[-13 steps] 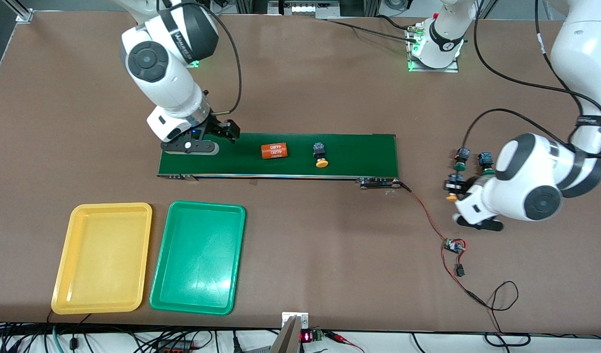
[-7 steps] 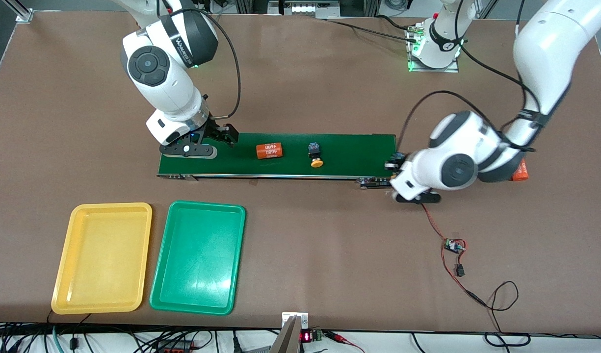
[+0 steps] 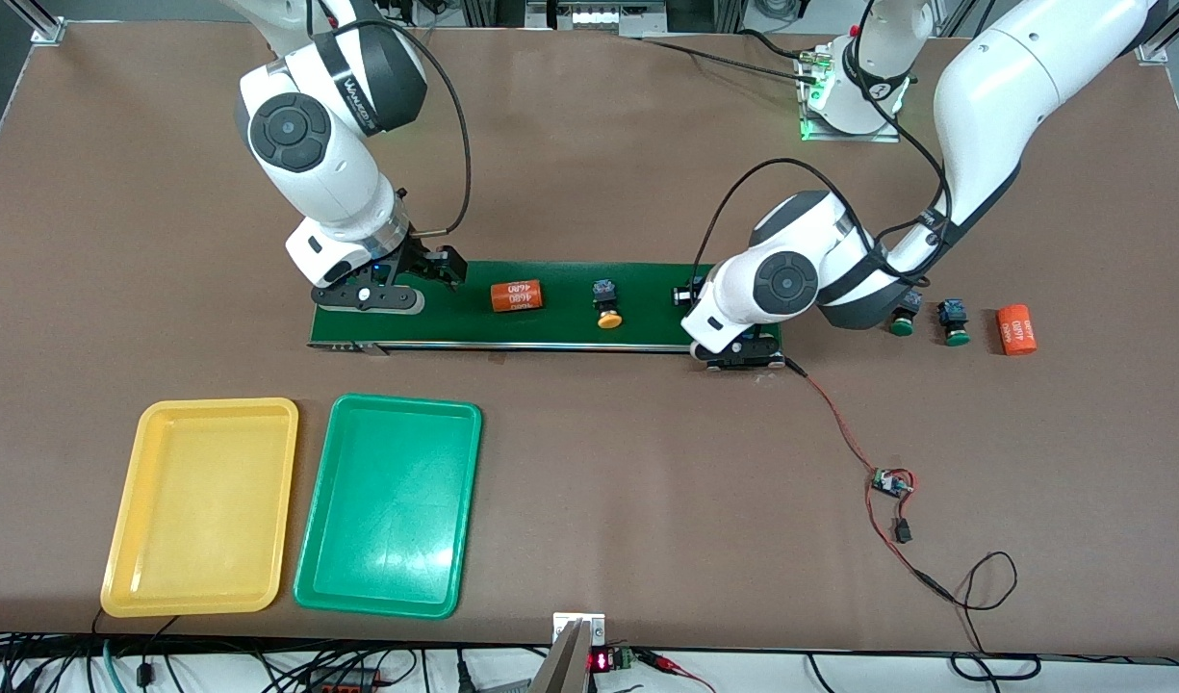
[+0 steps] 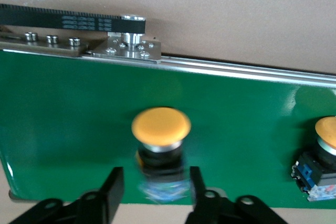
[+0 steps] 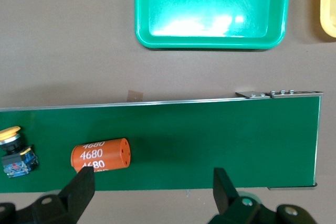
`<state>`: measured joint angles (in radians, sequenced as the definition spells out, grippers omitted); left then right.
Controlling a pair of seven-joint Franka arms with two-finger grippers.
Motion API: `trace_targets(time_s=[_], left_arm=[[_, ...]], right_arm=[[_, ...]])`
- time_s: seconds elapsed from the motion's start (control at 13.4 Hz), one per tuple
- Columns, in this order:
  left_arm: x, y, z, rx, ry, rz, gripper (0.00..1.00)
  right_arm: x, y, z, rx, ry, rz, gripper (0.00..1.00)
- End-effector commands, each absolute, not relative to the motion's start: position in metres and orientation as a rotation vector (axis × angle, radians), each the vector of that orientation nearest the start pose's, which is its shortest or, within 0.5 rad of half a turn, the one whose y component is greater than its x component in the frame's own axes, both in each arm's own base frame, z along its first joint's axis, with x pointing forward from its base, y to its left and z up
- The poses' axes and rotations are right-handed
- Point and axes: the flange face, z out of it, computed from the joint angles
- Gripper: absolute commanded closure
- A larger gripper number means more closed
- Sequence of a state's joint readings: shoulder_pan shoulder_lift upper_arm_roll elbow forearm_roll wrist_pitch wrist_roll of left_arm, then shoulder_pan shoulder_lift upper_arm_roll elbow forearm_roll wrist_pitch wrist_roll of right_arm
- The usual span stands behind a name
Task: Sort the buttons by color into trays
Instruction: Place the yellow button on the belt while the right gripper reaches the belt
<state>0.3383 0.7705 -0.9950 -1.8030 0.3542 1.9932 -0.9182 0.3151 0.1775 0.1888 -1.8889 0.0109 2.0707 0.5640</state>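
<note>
A yellow-capped button (image 4: pixel 160 127) stands on the belt's end between the parted fingers of my left gripper (image 4: pixel 155 172), with a gap beside one finger (image 4: pixel 113 190). In the front view that button (image 3: pixel 687 292) peeks out beside the left gripper (image 3: pixel 700 308). A second yellow-capped button (image 3: pixel 605 306) lies mid-belt. Two green-capped buttons (image 3: pixel 902 320) (image 3: pixel 955 323) stand on the table toward the left arm's end. My right gripper (image 3: pixel 425 277) hangs open over the belt's other end, nothing between its fingers (image 5: pixel 81 187). The yellow tray (image 3: pixel 214 404) and green tray (image 3: pixel 406 401) lie nearer the front camera.
The dark-green conveyor belt (image 3: pixel 560 327) carries an orange numbered cylinder (image 3: pixel 516 295) close to the right gripper. Another orange cylinder (image 3: pixel 1015 329) lies on the table past the green-capped buttons. A red wire and small circuit board (image 3: pixel 892 481) trail from the belt's motor end.
My left arm swung from the table beside the green-capped buttons to the belt's end carrying a yellow-capped button, and its fingers have parted. The cylinder and mid-belt button drifted toward the right gripper.
</note>
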Motion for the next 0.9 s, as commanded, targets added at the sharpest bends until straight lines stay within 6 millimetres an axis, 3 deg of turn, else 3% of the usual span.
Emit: trace_targets(time_s=[0.0,0.15,0.3,0.37,0.52,0.82], left_arm=[[0.559,-0.294,0.280,-3.190,-0.324,0.550,0.00],[0.593,-0.261,0.304,-3.162,-0.401,0.520,0.00],[0.629,-0.207,0.310,-3.076,-0.516,0.465,0.00],[0.638,-0.190,0.308,-3.047,-0.544,0.431,0.00],[0.646,-0.163,0.296,-2.977,-0.523,0.352,0.00],[0.647,-0.086,0.266,-2.910,-0.137,0.479,0.00]], right_arm=[[0.528,0.284,0.411,-3.109,0.121,0.011,0.00],[0.516,0.298,0.400,-3.104,0.130,0.008,0.00],[0.501,0.323,0.394,-3.099,0.169,-0.001,0.00],[0.495,0.337,0.390,-3.103,0.172,-0.021,0.00],[0.484,0.358,0.387,-3.089,0.192,-0.040,0.00],[0.464,0.403,0.353,-3.088,0.201,-0.076,0.00]])
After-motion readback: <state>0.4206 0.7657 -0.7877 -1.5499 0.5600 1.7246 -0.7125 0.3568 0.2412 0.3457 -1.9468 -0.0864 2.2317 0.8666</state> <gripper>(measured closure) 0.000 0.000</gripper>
